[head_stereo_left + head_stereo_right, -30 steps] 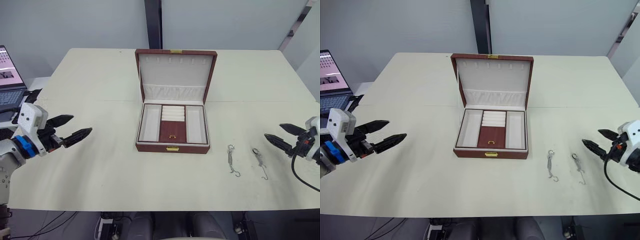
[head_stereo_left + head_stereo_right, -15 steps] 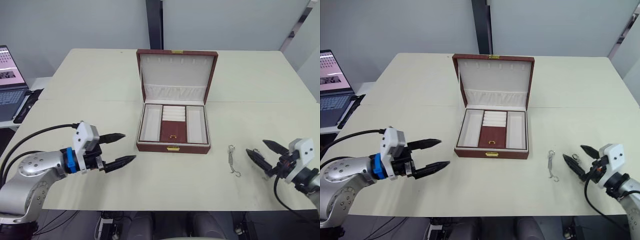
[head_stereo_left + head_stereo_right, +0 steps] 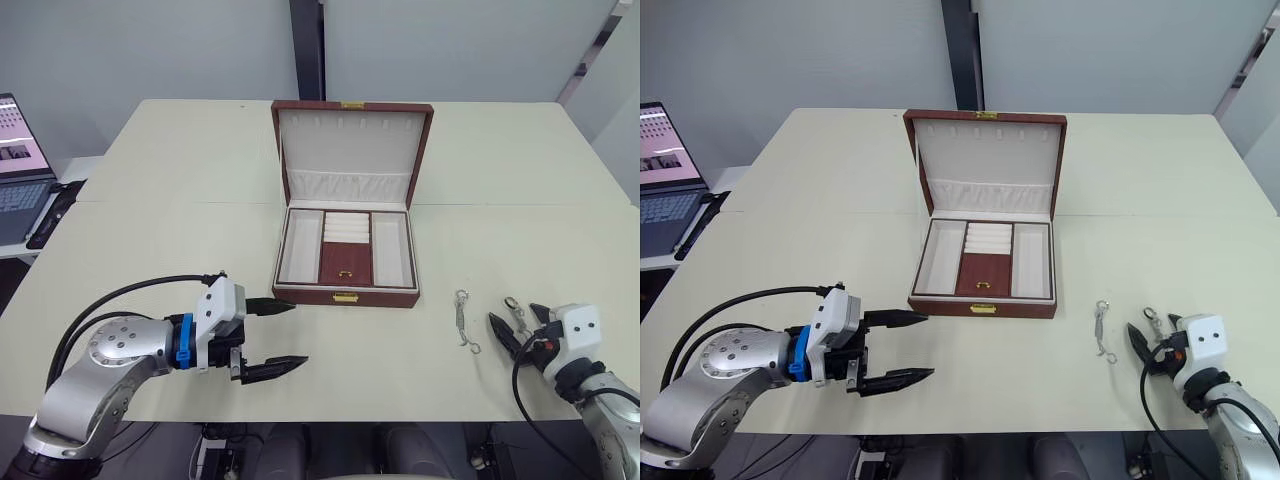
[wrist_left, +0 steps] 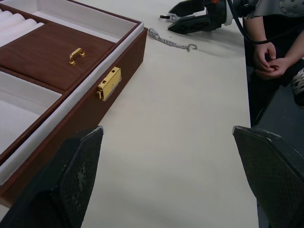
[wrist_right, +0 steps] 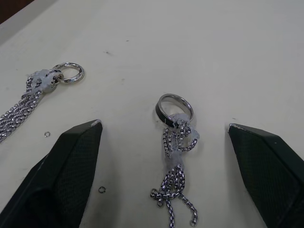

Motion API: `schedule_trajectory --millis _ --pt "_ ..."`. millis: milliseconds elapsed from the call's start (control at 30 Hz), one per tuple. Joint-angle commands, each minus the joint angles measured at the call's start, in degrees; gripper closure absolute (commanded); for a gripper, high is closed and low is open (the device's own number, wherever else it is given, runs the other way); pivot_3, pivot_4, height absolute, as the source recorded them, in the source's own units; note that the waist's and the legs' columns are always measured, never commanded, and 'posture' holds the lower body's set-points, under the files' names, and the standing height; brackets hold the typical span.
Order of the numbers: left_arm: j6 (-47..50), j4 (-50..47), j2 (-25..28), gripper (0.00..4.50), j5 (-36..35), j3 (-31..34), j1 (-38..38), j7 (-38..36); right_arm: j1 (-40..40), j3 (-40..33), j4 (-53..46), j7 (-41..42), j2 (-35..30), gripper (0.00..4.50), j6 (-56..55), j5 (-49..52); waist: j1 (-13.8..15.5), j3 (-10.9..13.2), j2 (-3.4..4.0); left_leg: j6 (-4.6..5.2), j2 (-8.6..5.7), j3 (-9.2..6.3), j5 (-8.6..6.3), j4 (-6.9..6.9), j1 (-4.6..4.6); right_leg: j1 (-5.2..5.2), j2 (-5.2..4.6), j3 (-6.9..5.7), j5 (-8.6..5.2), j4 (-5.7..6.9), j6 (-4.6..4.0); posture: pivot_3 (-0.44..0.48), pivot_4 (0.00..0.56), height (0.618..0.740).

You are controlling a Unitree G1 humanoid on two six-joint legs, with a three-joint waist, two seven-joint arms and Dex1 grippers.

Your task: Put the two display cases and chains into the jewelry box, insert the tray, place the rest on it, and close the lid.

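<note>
We see a broad, matte cream table (image 3: pixel 180 180) with the jewelry box (image 3: pixel 346 290) near its middle, a rectangular case in smooth reddish-brown wood grain with a gold clasp on its front wall. Its lid (image 3: pixel 351 150) stands open and upright behind it, lined in cream fabric with a gathered pocket along the bottom and a row of small hooks near the top. The tray (image 3: pixel 346 247) sits inside the box: cream side compartments, ridged ring rolls at the back and a red-brown centre cell with a small gold handle. Our left gripper (image 3: pixel 272 337) hovers low over the table just in front of the box's left front corner, its two tapered black fingers spread wide apart and holding nothing. Our right gripper (image 3: pixel 517 328) is down at the table to the right of the box, fingers also spread, straddling the ring end of one silver chain (image 5: pixel 176 142), whose woven links lie between the fingertips without our seeing contact. The second chain (image 3: pixel 464 320) lies just beside it, nearer the box, roughly straight, ring at the far end and hook at the near end.
</note>
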Motion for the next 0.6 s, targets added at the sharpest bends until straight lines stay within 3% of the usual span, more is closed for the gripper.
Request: schedule_trajectory --millis 33,133,267,600 --pt "-2.9 0.52 -1.17 0.0 0.7 -0.55 1.04 -0.88 2.13 0.34 0.86 -0.51 -0.28 0.04 -0.44 -1.51 0.02 -0.02 -0.01 0.0 0.0 0.01 0.0 0.0 0.0 0.0 0.0 0.01 0.0 0.0 0.0 0.0 0.15 0.74" --pt "-5.03 2.13 -1.99 0.0 1.73 -0.59 2.2 -1.64 2.67 0.32 1.48 -0.41 -0.27 0.66 -0.75 -1.43 0.03 -0.06 -0.02 0.0 0.01 -0.02 0.0 0.0 0.01 0.02 0.0 -0.01 0.0 -0.01 0.0 0.0 0.15 0.74" --pt "-7.22 3.89 -2.39 0.0 2.33 -0.2 3.25 -2.83 3.29 0.38 1.74 0.01 -0.58 1.92 -1.3 -1.17 0.07 -0.14 -0.12 0.01 -0.01 -0.01 0.0 0.0 0.05 0.07 -0.01 -0.01 0.0 -0.02 0.0 0.0 0.15 0.74" --pt "-11.04 6.7 -2.98 0.0 2.39 0.29 3.98 -4.13 3.14 -0.38 2.15 0.01 -1.09 4.07 -1.19 -0.29 0.23 -0.21 -0.16 0.01 -0.04 -0.03 -0.01 0.0 0.06 0.1 -0.05 -0.04 0.0 -0.05 0.0 0.0 0.15 0.74"
